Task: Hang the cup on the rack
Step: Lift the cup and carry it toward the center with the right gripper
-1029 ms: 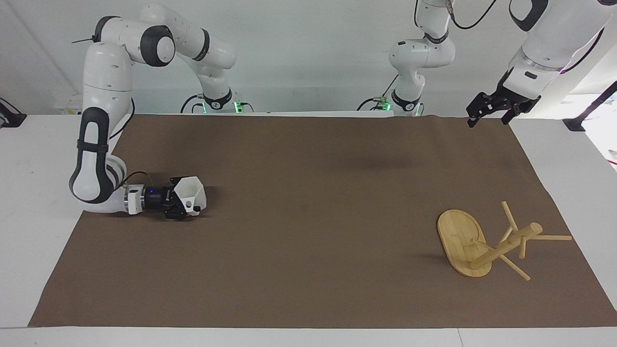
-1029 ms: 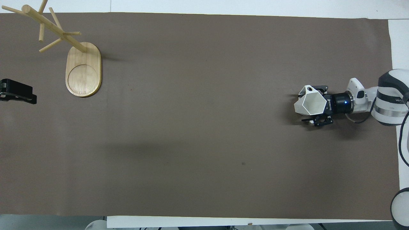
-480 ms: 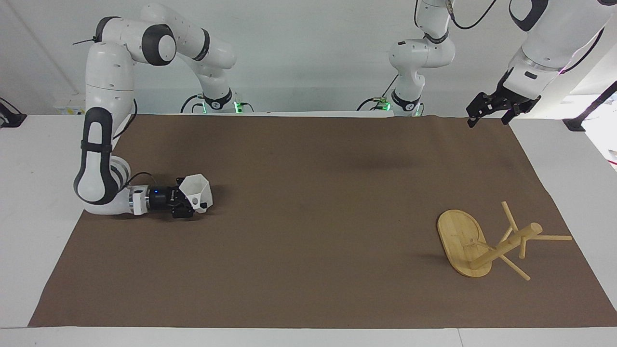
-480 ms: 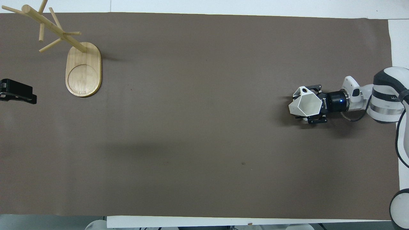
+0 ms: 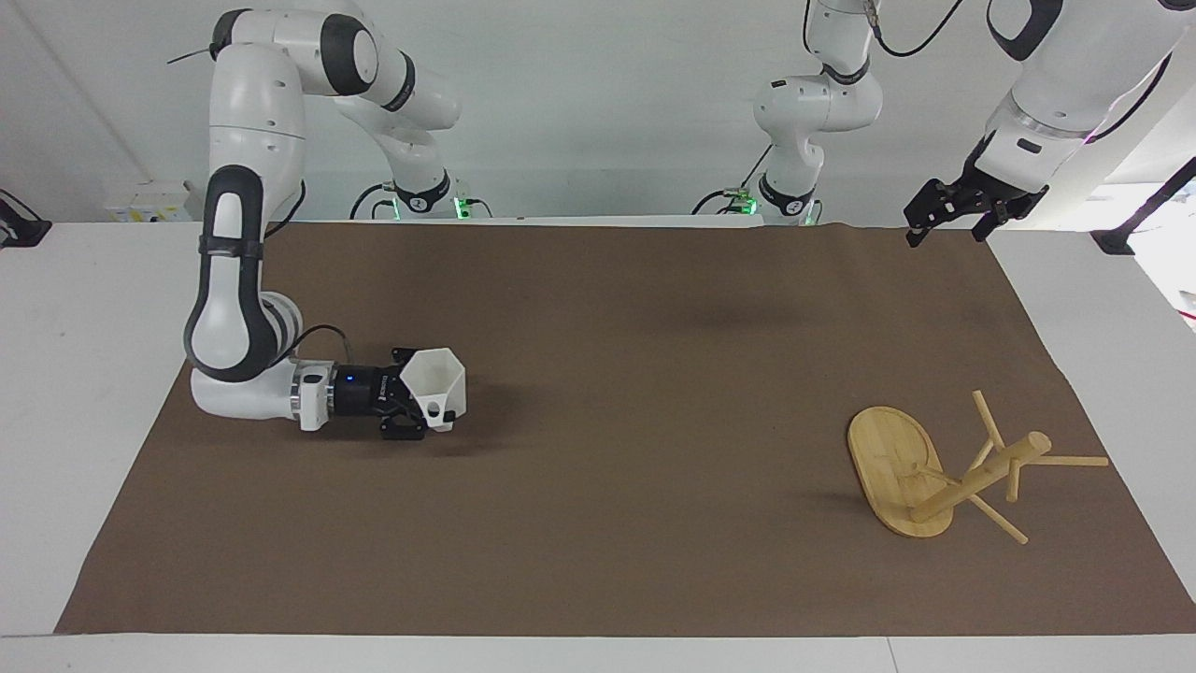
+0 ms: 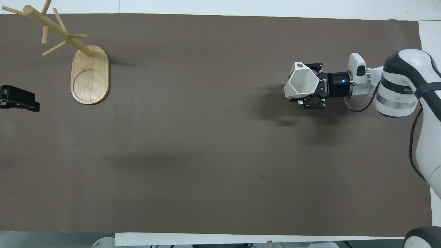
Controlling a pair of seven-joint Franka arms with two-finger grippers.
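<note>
1. Currently the right hand (image 5: 432, 409) is clamped on the small white faceted cup with the hexagonal rim (image 5: 437, 383), arm lying low and level over the brown mat (image 5: 598, 561) that covers the surface, toward the right arm's end.
2. Cup sits upright in the grip, mouth open to the overhead view (image 6: 302, 84); its small handle with the round hole (image 6: 299, 64) points away from the robots. A shadow on the mat beneath suggests the cup is well off the surface, though I cannot be sure.
3. Light bamboo mug tree with oval base, round post and thin pegs (image 5: 934, 472) stands at the left arm's end of the mat, well apart from the cup. In the overhead view its post (image 6: 58, 31) rises from the end of the base farther from the robots.
4. Key relation: the rack lies straight along the surface's long axis from the cup, about half the mat between them. Holding arm is the farther of the two from the rack.
5. Left hand (image 5: 948, 220) hangs high over the mat's edge at its own end, fingers spread, holding nothing; it waits, and it is the nearer hand to the rack.
6. Judgement: next comes a long carry, then lining the handle hole up with a peg.
</note>
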